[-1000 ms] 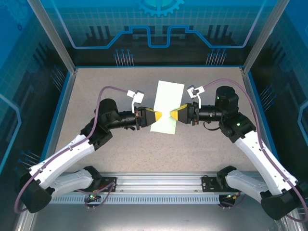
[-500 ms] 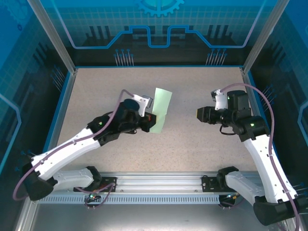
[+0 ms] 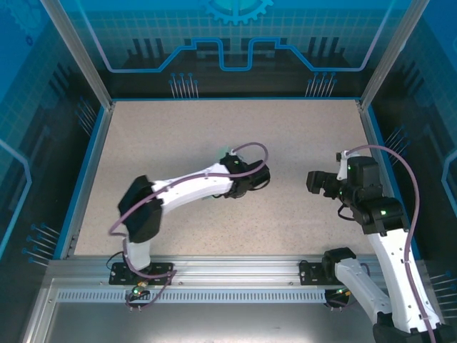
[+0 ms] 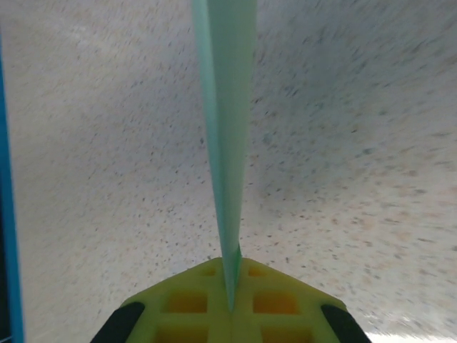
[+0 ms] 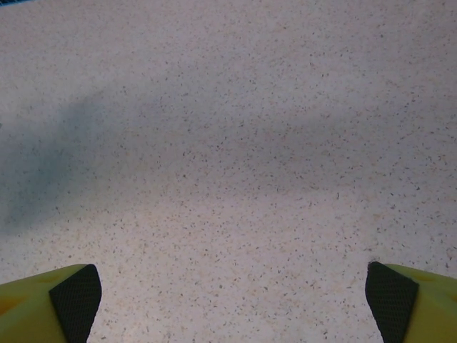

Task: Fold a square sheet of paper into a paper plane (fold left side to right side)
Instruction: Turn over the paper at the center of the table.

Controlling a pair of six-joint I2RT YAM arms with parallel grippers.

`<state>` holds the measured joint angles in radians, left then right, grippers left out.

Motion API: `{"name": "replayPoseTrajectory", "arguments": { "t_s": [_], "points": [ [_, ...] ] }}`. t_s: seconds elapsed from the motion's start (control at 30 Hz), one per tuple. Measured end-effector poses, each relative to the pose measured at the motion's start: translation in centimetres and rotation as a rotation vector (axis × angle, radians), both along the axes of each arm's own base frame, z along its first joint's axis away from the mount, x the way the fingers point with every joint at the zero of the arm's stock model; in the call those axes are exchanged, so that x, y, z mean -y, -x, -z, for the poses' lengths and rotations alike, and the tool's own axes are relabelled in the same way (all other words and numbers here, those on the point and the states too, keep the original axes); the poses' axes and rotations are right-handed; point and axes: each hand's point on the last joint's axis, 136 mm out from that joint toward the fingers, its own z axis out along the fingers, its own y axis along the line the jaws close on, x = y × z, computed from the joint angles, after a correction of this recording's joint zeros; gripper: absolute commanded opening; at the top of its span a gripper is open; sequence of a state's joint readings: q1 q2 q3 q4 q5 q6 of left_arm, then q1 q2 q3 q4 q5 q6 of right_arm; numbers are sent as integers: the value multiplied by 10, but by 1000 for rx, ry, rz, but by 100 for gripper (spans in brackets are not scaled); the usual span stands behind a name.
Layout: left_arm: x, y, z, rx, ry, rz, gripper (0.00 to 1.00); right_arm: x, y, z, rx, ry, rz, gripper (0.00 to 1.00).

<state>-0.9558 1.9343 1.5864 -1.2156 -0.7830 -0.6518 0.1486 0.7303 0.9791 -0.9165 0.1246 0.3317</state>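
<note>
Left gripper point(image 4: 232, 289) is pinching the square sheet of paper point(image 4: 227, 107) between fully closed yellow fingers point(image 4: 182, 311), as its wrist view is showing. The pale green sheet is running edge-on from the pinch to the top of that view as a narrow, slightly tapering strip. It is hanging clear of the speckled worktop point(image 4: 371, 179) behind it, which is appearing blurred. Whether the strip is one layer or two lying together cannot be told from this angle.

From above, the left arm point(image 3: 189, 189) is reaching across to the middle of the worktop point(image 3: 178, 136), with its wrist turned over above the held paper. The right gripper point(image 3: 312, 181) is standing well apart on the right and pointing back toward the centre. In its own wrist view the right gripper point(image 5: 233, 294) is spreading wide, its two black-padded tips sitting at opposite corners, with nothing but bare worktop point(image 5: 228, 143) between them.

Judged from this arrangement, the step in hand is the left-to-right fold: one arm is carrying the paper alone while the other is waiting, free. No pointed plane shape is appearing yet, so most of the folding is probably remaining. The next move is calling for the sheet to be laid flat again with its edges matched. The free gripper would then need to come in to pin or press along the crease, since thin paper held at one point is likely to twist or sag.
</note>
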Motion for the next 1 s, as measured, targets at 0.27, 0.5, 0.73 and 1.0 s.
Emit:
{"name": "replayPoseTrajectory", "arguments": {
  "t_s": [0.27, 0.5, 0.73, 1.0],
  "points": [
    [-7, 11, 50, -145, -149, -43, 2, 1, -1, 8, -23, 3, 5, 99],
    [18, 20, 88, -301, -105, -36, 7, 0, -1, 18, -41, 2, 4, 99],
    [36, 29, 110, -420, -53, -13, 13, -4, -3, 29, -75, -15, -7, 99],
    [54, 28, 115, -526, 96, -9, 27, -11, -7, 31, -74, -55, -25, 99]
  ]
}}
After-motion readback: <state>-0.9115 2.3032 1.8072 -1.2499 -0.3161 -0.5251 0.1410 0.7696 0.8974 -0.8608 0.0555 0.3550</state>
